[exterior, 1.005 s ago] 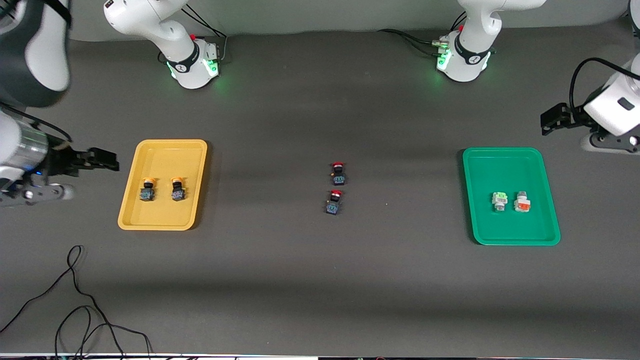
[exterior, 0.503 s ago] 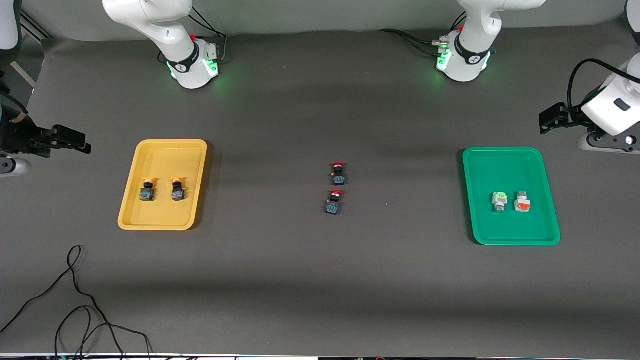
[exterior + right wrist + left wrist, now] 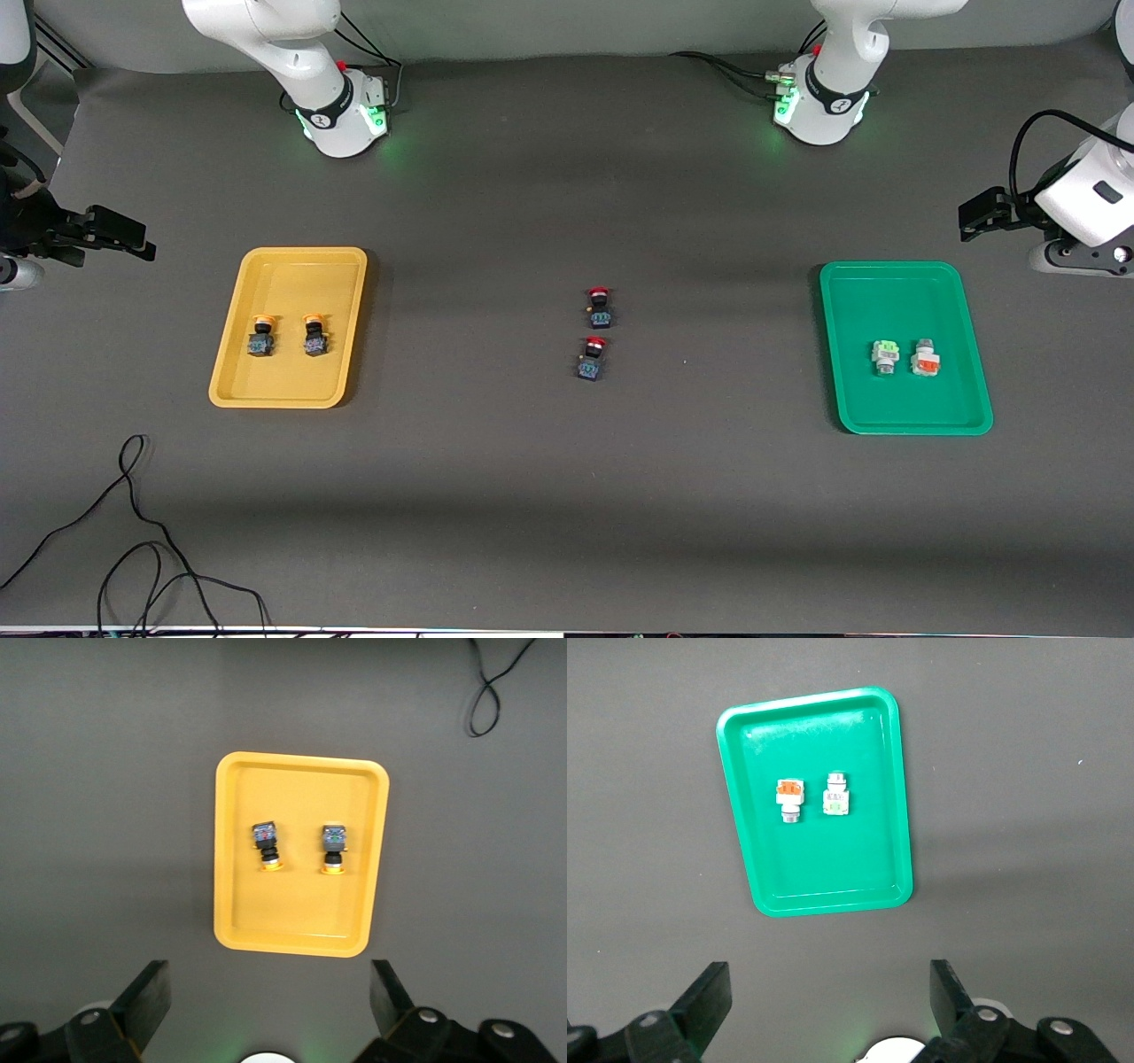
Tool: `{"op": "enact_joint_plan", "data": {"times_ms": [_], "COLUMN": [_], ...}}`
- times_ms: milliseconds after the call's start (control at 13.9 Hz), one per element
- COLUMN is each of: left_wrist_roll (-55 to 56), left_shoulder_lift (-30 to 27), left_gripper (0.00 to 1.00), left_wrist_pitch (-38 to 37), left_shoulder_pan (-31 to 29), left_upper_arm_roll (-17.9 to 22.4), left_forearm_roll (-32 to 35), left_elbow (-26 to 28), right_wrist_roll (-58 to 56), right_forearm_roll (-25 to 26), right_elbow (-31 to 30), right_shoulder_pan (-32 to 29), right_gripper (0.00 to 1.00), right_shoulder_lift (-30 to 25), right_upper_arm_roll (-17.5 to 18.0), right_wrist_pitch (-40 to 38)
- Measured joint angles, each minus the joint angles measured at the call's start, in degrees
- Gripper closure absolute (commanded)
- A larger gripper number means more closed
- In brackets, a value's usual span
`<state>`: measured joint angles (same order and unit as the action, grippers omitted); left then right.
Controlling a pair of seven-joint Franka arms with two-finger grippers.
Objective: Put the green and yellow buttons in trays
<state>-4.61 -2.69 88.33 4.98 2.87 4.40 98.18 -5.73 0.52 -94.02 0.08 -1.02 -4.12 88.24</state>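
The yellow tray (image 3: 301,275) holds two black-bodied buttons with yellow-orange caps (image 3: 260,337) (image 3: 314,336). The green tray (image 3: 886,297) holds the pale-green-faced white button (image 3: 884,356) and the orange-faced white button (image 3: 926,358). My right gripper (image 3: 124,232) is open and empty, in the air at the right arm's end of the table, apart from the yellow tray (image 3: 301,904). My left gripper (image 3: 974,215) is open and empty, in the air at the left arm's end, apart from the green tray (image 3: 824,868). Each wrist view shows its tray and both buttons (image 3: 267,844) (image 3: 835,797).
Two black-bodied buttons with red caps (image 3: 600,307) (image 3: 591,358) lie on the dark mat between the trays. A black cable (image 3: 133,514) loops on the mat nearer the front camera than the yellow tray. The arm bases (image 3: 341,115) (image 3: 819,111) stand at the table's back edge.
My right gripper has drawn away from the yellow tray toward the right arm's end of the table. My left gripper has barely shifted. The buttons and trays have not moved.
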Motion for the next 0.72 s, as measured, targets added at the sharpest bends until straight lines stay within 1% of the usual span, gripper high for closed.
{"op": "enact_joint_plan", "data": {"times_ms": [215,718], "left_wrist_roll": [0.0,0.0], "left_shoulder_lift": [0.0,0.01], "left_gripper": [0.0,0.0], "left_wrist_pitch": [-0.05,-0.05], "left_shoulder_pan": [0.0,0.0], "left_upper_arm_roll": [0.0,0.0], "left_forearm_roll": [0.0,0.0], "left_elbow": [0.0,0.0], "right_wrist_roll": [0.11,0.46], "right_forearm_roll": [0.79,0.83], "right_elbow": [0.03,0.03], "right_shoulder_pan": [0.08,0.07], "right_gripper": [0.0,0.0], "right_shoulder_lift": [0.01,0.04], "right_upper_arm_roll": [0.44,0.5], "right_wrist_pitch": [0.55,0.55]}}
